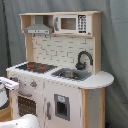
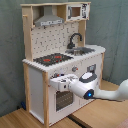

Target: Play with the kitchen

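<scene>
End effector (image 2: 56, 81) is seen in the second exterior view held level against the front of the kitchen (image 2: 37, 80), at the height of the oven door (image 2: 62, 99), just below the knobs (image 2: 74, 69). Whether it is released or clenched cannot be told. The white arm (image 2: 102, 94) is extended roughly horizontally from the second exterior view's right edge, with a blue light noted on its wrist section. In the first exterior view only a white part of the arm (image 1: 7, 86) is visible at the first exterior view's left edge, beside the oven front.

The kitchen is recorded standing upright on a wooden floor (image 2: 20, 119), before a grey curtain (image 2: 11, 50). The stovetop (image 1: 36, 66) with red rings is observed beside the sink (image 1: 71, 74), and the black faucet (image 1: 84, 59) is set at the rear of the sink. A grey hood (image 1: 38, 30) is mounted above the stovetop, and a microwave (image 1: 72, 23) is noted on the top shelf.
</scene>
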